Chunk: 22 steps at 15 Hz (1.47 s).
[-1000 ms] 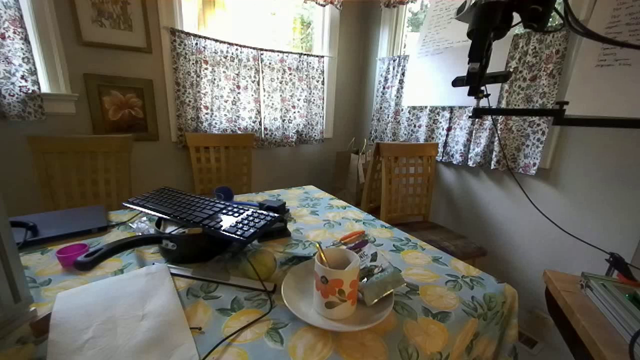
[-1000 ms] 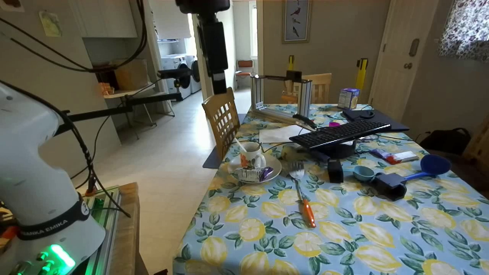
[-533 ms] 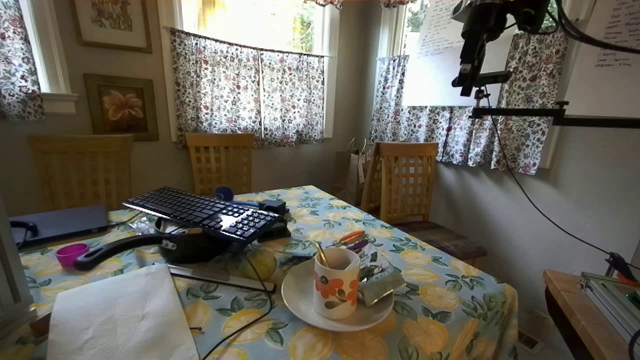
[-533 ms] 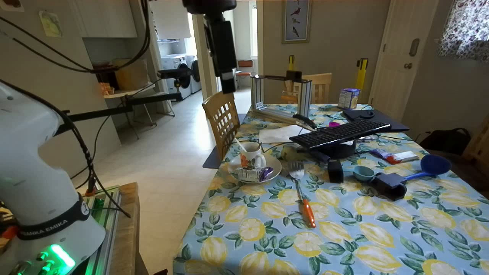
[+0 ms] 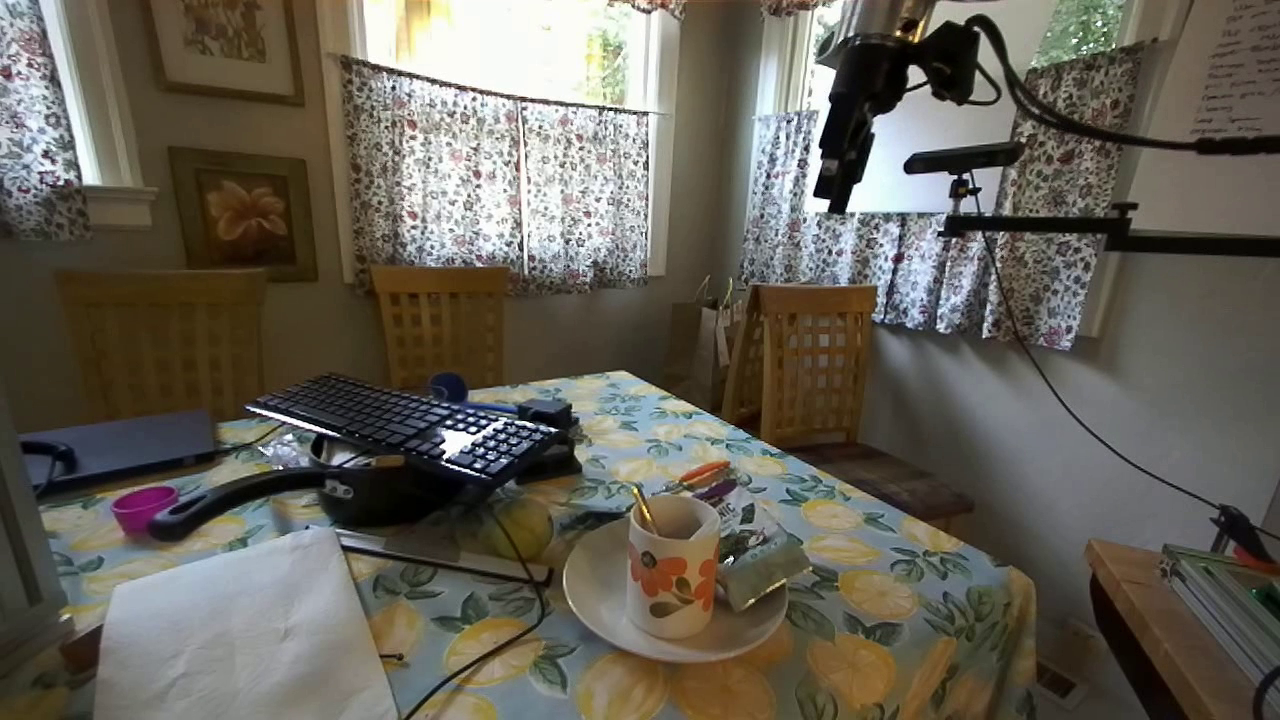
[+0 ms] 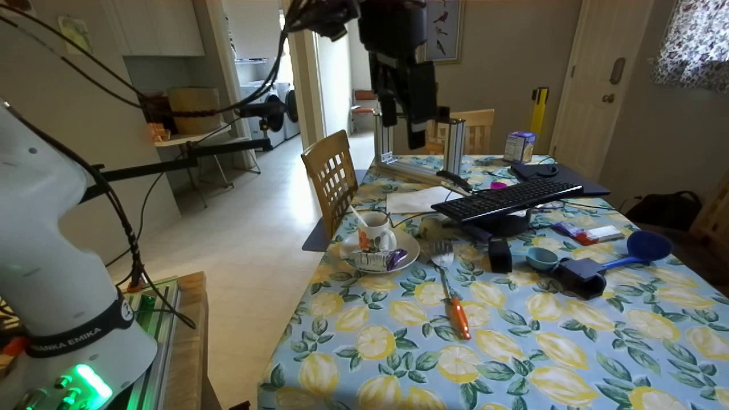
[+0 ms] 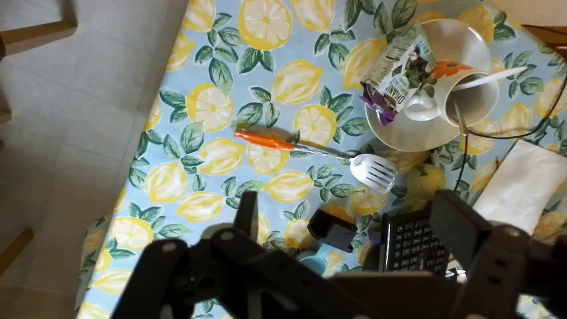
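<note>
My gripper [image 7: 354,217] is wide open in the wrist view, with nothing between its fingers. In both exterior views the gripper [image 5: 838,185] [image 6: 403,128] hangs high above the table, touching nothing. Below it lies a slotted spatula [image 7: 374,172] with an orange handle [image 6: 460,319]. A white mug with orange flowers [image 5: 655,590] stands on a white plate [image 5: 600,590], with a spoon and a white stick in it. A snack packet [image 7: 398,73] leans on the plate. A black keyboard [image 6: 512,199] rests tilted across a black pan [image 5: 375,497].
Near the keyboard are a black block [image 6: 500,255], a teal measuring cup [image 6: 541,258], a black holder [image 6: 581,277] and a blue ladle [image 6: 649,246]. A white sheet [image 5: 240,630], pink cup [image 5: 145,508], laptop [image 5: 120,450] and metal frame [image 6: 455,145] are on the table. A chair [image 6: 333,176] stands beside it.
The gripper has moved left in one exterior view and right and nearer the table's middle in another. In the latter its two fingers now show apart. The things on the table have not moved.
</note>
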Available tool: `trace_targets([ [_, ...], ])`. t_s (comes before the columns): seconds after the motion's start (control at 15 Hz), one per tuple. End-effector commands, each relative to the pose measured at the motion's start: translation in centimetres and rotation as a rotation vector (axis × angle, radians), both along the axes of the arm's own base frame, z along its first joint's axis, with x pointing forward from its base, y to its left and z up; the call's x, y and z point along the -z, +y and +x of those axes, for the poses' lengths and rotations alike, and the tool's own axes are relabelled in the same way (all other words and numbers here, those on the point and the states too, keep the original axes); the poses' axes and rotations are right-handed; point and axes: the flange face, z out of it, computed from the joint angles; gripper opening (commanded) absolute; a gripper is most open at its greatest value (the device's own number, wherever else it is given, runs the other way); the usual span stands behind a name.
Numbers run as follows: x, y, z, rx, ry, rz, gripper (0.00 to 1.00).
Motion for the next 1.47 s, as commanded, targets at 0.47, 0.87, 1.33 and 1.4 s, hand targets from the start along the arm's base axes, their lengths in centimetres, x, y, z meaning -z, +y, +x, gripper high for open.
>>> trace_targets([
  [0.47,0.0,-0.2,0.5,0.003,0.003,-0.006,1.00],
  [0.87,2.2,5.7,2.9,-0.316,0.002,-0.020,1.00],
  [1.33,5.0,11.7,5.0,-0.358,0.072,-0.044,1.00],
  [1.4,4.9,11.4,5.0,-0.354,0.071,-0.044,1.00],
])
